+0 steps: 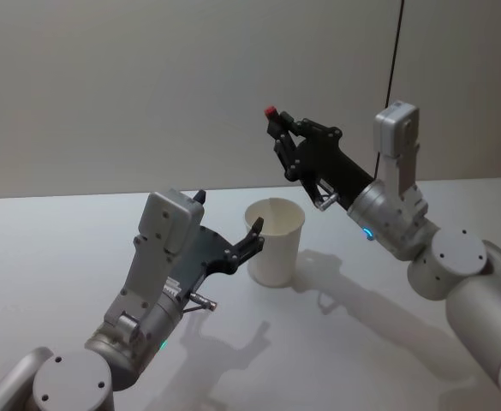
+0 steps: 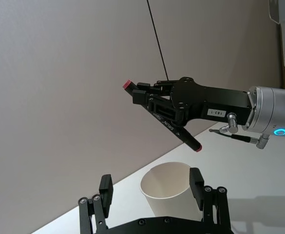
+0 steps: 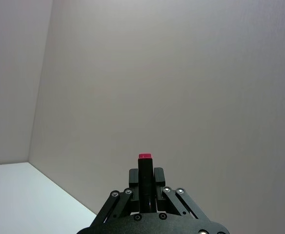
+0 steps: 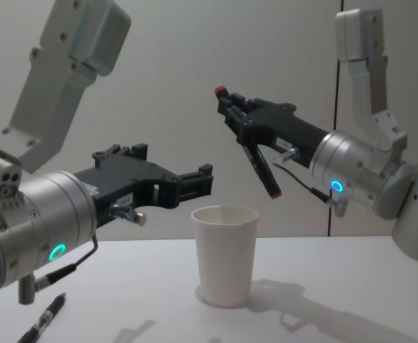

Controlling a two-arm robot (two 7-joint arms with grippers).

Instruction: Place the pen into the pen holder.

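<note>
The pen holder (image 1: 274,242) is a white paper cup standing upright mid-table, also in the chest view (image 4: 225,257) and the left wrist view (image 2: 167,194). My right gripper (image 1: 282,130) (image 4: 234,107) is shut on the pen (image 4: 260,163), a black stick with red ends (image 2: 169,121) (image 3: 144,178). It holds the pen tilted in the air above the cup and slightly to its right, lower end pointing down toward the rim. My left gripper (image 1: 229,216) (image 4: 203,181) is open just left of the cup near rim height, with nothing between its fingers.
The white table (image 1: 70,248) runs back to a plain wall. A second dark pen (image 4: 46,319) lies on the table at the near left under my left arm. A thin black cable (image 1: 395,51) hangs down the wall behind the right arm.
</note>
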